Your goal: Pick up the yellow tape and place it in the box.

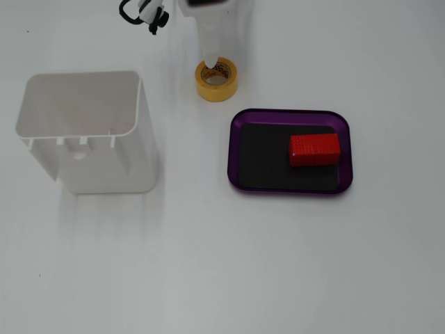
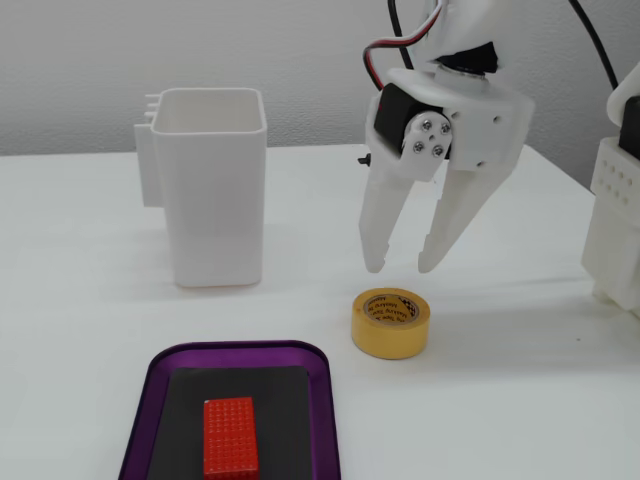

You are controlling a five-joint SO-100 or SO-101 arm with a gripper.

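The yellow tape (image 1: 216, 80) (image 2: 391, 322) is a small yellow-orange roll lying flat on the white table, just beyond the purple tray's far left corner in a fixed view. The box (image 1: 239, 132) (image 2: 325, 400) is a shallow purple tray with a black floor, holding a red block (image 1: 314, 149) (image 2: 230, 437). My white gripper (image 2: 400, 267) (image 1: 211, 64) hangs a little above the tape with its fingers apart and nothing between them. From above, its fingertips overlap the roll's top.
A tall white open-topped container (image 1: 87, 132) (image 2: 212, 190) stands on the table to the left of the tape in both fixed views. A white robot base part (image 2: 615, 215) sits at the right edge. Cables (image 1: 142, 14) lie by the arm base.
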